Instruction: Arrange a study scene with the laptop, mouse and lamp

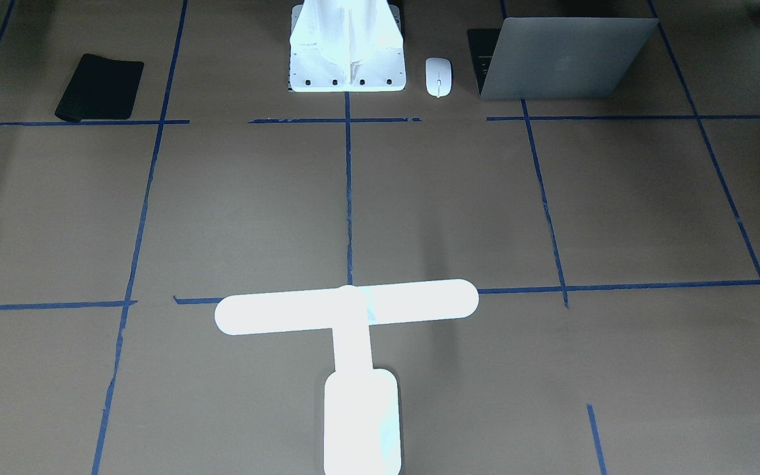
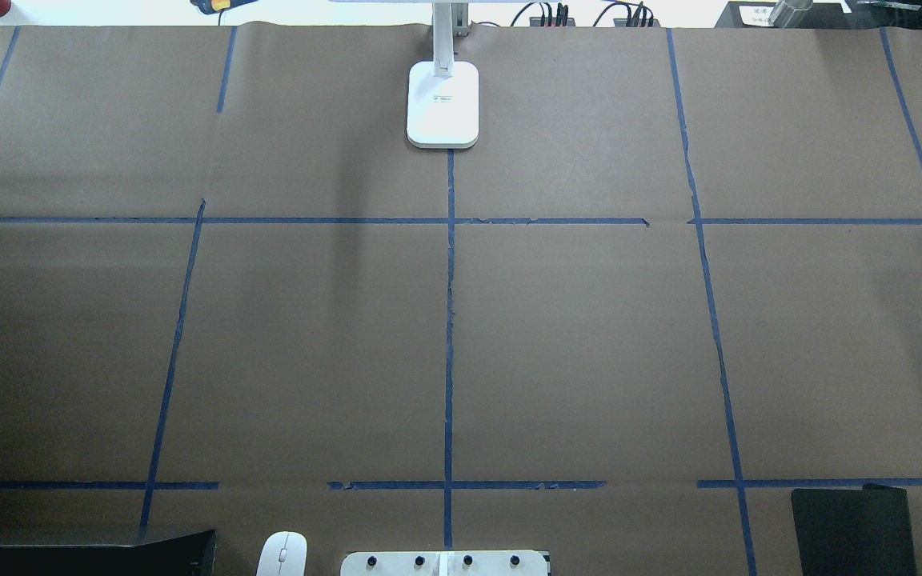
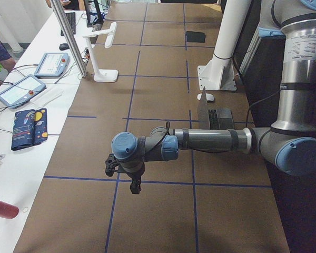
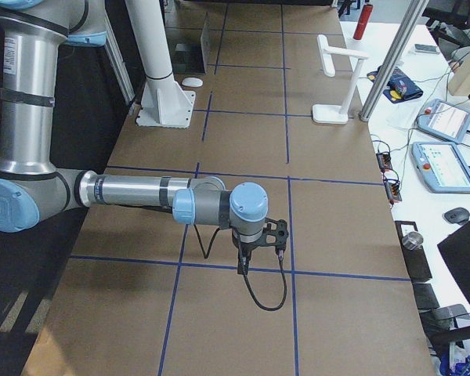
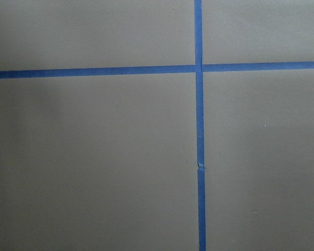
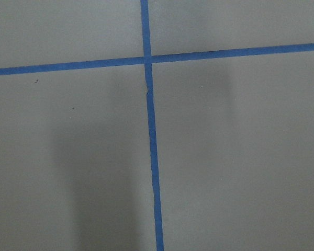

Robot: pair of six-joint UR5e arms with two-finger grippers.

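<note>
The lamp (image 1: 352, 316) holds its bar crosswise over the counter (image 1: 551, 211); overhead shows mainly its base. The laptop (image 1: 568, 56) opens toward the robot. Left gripper (image 3: 135, 185), right gripper (image 4: 244, 266): cannot tell the jaws.

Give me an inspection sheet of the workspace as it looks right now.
Surface: table covered in brown paper with a blue tape grid.
Job's things: laptop part open at the robot's edge, mouse beside it; lamp upright at the far edge.
Clutter: black mat at the robot's edge.
Grippers: left gripper and right gripper hover over bare paper; open or shut, cannot tell.
Cables: black cable loops from the right gripper.
Surroundings: control tablets on a side bench.
</note>
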